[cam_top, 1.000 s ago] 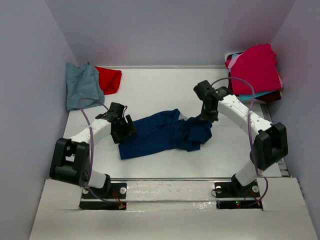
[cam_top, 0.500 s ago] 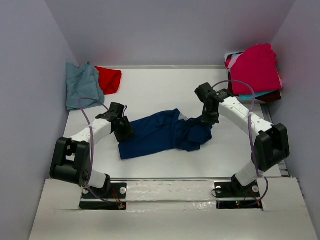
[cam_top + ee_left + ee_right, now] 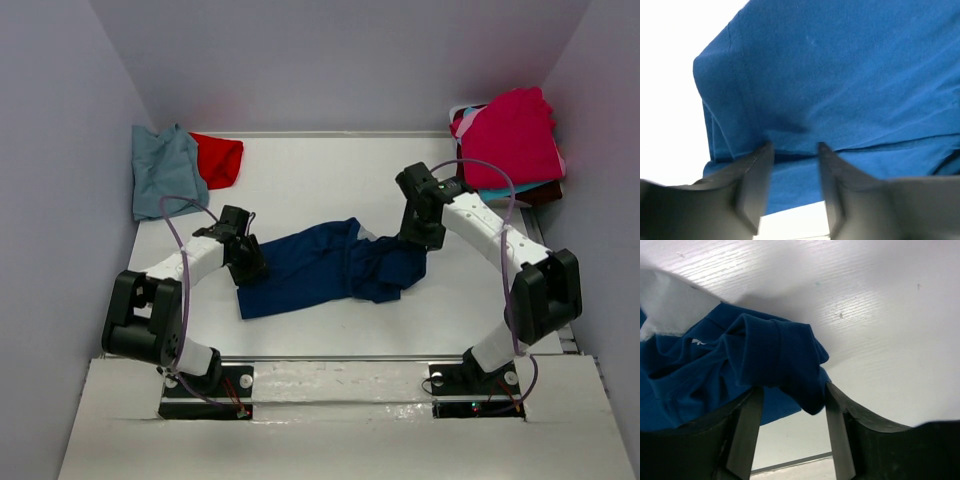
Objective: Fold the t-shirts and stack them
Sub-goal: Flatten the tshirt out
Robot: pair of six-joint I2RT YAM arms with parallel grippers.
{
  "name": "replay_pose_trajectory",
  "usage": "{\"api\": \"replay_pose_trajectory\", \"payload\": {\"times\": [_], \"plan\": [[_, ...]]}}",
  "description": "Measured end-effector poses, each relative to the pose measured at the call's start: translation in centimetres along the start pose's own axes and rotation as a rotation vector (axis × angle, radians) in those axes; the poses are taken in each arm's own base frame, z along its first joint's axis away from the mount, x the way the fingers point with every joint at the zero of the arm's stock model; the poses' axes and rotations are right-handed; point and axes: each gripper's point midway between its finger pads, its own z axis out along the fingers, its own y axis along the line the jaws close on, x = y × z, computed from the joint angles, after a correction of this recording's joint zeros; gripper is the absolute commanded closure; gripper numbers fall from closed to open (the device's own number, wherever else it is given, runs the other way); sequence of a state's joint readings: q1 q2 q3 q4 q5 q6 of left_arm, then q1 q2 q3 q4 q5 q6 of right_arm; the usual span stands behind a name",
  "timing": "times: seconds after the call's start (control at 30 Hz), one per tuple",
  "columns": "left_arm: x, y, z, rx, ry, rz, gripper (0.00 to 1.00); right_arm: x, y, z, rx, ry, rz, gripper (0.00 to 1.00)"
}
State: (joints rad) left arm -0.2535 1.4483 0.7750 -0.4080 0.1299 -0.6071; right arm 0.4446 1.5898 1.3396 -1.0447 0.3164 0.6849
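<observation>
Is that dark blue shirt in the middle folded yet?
Not folded. The navy shirt lies rumpled on the table, bunched up at its right end.

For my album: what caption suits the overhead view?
Left gripper and right gripper at opposite ends of a crumpled navy t-shirt; other tees piled in far corners.

crumpled navy t-shirt [image 3: 320, 268] on table [image 3: 330, 180]

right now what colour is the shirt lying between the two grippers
The shirt is navy blue, seen closest in the left wrist view.
</observation>
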Motion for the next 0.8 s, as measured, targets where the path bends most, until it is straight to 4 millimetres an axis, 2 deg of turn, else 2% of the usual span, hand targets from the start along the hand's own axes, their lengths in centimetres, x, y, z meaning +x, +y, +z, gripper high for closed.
{"api": "replay_pose_trajectory", "payload": {"times": [0.13,0.37,0.57,0.8], "plan": [[0.0,-0.1,-0.5,0.006,-0.006,-0.003,0.37,0.2,0.8,-0.4,-0.051,0.013,-0.008,0.33],[-0.3,-0.6,-1.6,0.037,-0.032,-0.014,0.37,1.0,3.4,-1.5,-0.219,0.068,-0.059,0.34],[0.5,-0.4,-1.2,0.037,-0.010,-0.023,0.37,3.5,6.9,-2.1,-0.337,0.138,-0.146,0.33],[0.5,-0.4,-1.2,0.041,-0.009,-0.023,0.37,6.6,10.1,-2.5,-0.365,0.193,-0.263,0.30]]}}
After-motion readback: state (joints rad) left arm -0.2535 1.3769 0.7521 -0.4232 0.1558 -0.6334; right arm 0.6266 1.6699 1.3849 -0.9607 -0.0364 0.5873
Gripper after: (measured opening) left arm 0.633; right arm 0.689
